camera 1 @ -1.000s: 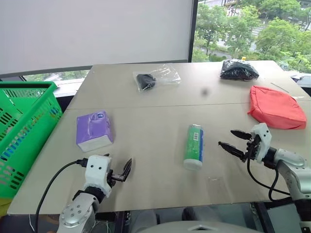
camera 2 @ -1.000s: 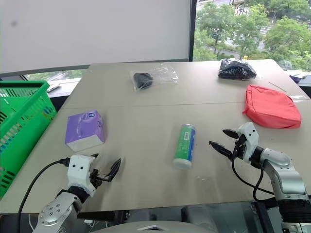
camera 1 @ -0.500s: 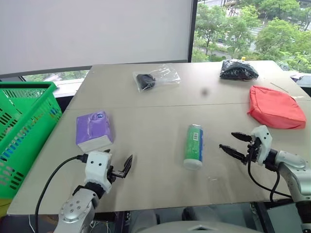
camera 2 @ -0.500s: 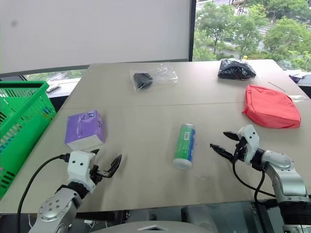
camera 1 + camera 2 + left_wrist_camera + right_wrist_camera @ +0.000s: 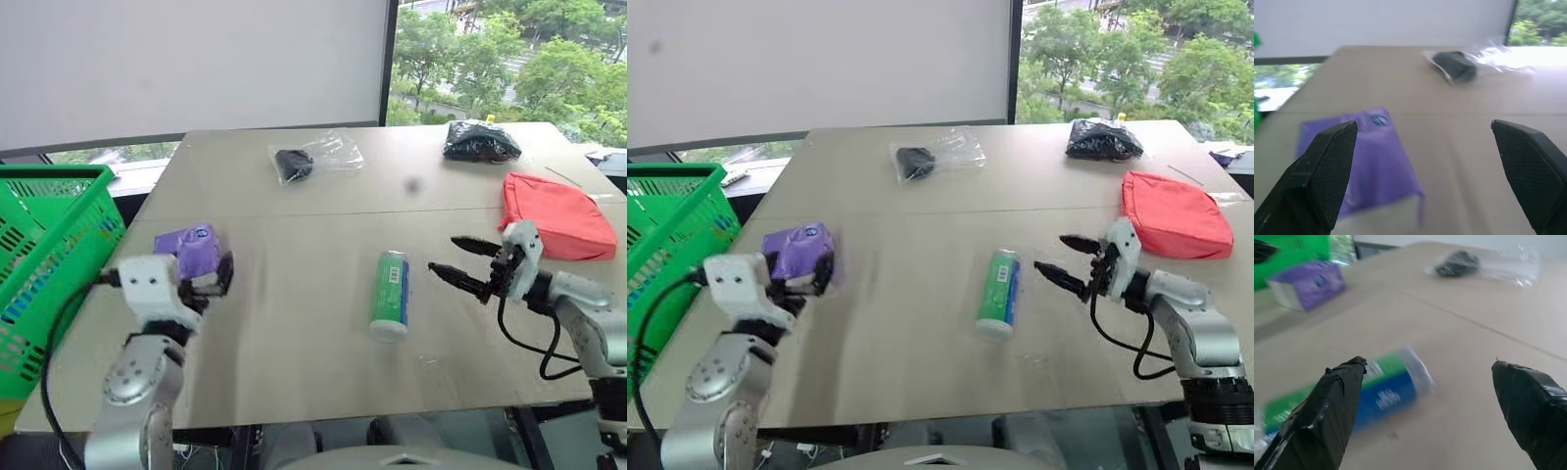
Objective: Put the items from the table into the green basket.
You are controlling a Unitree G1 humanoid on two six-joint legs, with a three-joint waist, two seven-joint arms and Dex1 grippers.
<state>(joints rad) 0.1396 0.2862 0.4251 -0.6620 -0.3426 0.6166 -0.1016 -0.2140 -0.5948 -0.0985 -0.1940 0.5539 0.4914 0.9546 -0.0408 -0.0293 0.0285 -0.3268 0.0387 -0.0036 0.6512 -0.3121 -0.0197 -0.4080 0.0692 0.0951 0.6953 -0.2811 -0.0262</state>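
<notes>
Beside the table (image 5: 294,225), the green basket (image 5: 49,245) holds nothing visible.

Five items (image 5: 390,295) on table (image 5: 294,333) – basket (image 5: 49,255) left

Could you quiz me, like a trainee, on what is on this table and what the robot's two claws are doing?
1. True or false: the green basket already holds the purple tissue pack.
2. Which item lies nearest the right gripper? A) the clear bag B) the green cylinder C) the black bundle
3. Fill in: the flat red pouch lies on the ___.

Key
1. False: the pack is on the table, right by the open left gripper.
2. B: it lies on its side just beside the open right gripper, untouched.
3. Table.
</notes>
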